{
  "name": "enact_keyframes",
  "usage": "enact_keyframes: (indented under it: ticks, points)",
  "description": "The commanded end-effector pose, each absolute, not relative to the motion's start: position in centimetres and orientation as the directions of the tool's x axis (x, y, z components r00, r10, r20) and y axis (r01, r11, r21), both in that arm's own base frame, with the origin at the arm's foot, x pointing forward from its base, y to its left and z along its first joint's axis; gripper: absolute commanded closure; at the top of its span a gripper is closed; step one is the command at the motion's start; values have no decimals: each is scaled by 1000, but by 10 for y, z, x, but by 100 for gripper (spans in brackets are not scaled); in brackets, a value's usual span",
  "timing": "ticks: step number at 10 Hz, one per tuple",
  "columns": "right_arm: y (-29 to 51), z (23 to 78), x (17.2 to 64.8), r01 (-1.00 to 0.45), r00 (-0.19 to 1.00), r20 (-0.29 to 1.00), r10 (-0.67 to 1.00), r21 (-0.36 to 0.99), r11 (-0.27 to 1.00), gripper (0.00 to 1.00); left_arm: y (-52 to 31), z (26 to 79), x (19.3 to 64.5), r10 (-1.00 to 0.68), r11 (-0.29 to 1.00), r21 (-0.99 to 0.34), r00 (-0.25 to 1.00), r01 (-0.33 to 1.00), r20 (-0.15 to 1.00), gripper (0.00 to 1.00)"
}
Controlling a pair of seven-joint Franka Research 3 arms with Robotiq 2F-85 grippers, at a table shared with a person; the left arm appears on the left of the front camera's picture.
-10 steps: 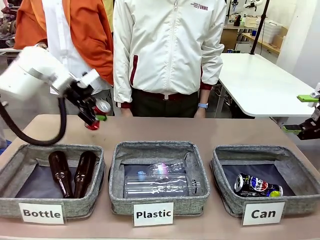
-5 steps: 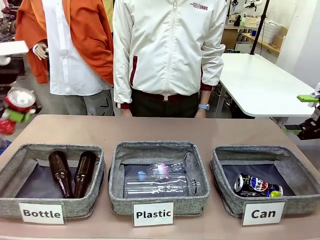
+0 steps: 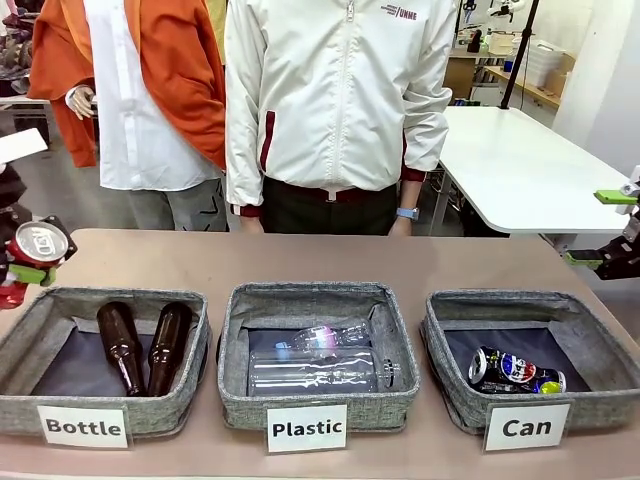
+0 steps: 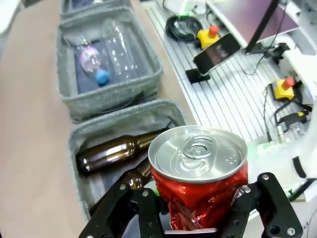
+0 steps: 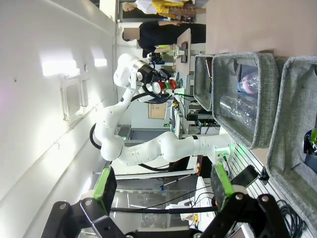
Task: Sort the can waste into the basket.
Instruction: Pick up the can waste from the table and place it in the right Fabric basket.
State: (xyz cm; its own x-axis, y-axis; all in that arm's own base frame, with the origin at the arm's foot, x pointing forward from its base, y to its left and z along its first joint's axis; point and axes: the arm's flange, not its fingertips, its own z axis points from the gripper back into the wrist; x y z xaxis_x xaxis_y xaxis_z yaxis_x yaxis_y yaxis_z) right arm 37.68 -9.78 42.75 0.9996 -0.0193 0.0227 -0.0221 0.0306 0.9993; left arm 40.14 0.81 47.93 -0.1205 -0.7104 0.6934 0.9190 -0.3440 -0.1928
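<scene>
My left gripper (image 3: 22, 268) is at the table's far left edge, left of the "Bottle" basket, shut on a crushed red can (image 3: 37, 244) whose silver top faces the camera. In the left wrist view the red can (image 4: 200, 181) is upright between the two black fingers of the left gripper (image 4: 198, 215). A dark can (image 3: 515, 370) with blue, red and green marks lies inside the grey "Can" basket (image 3: 440, 335) at the right. My right gripper (image 3: 600, 228) hovers open beyond the table's right edge, and its jaws (image 5: 163, 188) have nothing between them.
The "Bottle" basket (image 3: 195, 330) holds two brown bottles (image 3: 145, 345). The "Plastic" basket (image 3: 235, 345) in the middle holds clear bottles (image 3: 320, 365). A person in a white jacket (image 3: 335, 100) stands at the far side. Bare tabletop (image 3: 320, 260) stretches behind the baskets.
My left gripper has swung the red can from above the far side of the "Bottle" basket out to the table's left edge and higher. The right gripper has stayed still.
</scene>
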Motion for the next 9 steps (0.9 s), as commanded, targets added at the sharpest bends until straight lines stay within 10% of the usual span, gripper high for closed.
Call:
enact_keyframes:
  ticks: [1, 4, 9]
  points:
    - [-100, 429, 375, -44, 999, 44, -6, 998, 33, 0, 12, 491, 411, -698, -366, -214, -115, 906, 707, 100]
    - [-98, 427, 377, -22, 1000, 23, -19, 999, 31, 0, 8, 488, 410, -700, -369, -203, -127, 907, 703, 100]
    - [-189, 486, 337, -93, 983, 121, -141, 977, 190, 0, -307, 542, 472, -781, -138, -297, 81, 945, 619, 100]
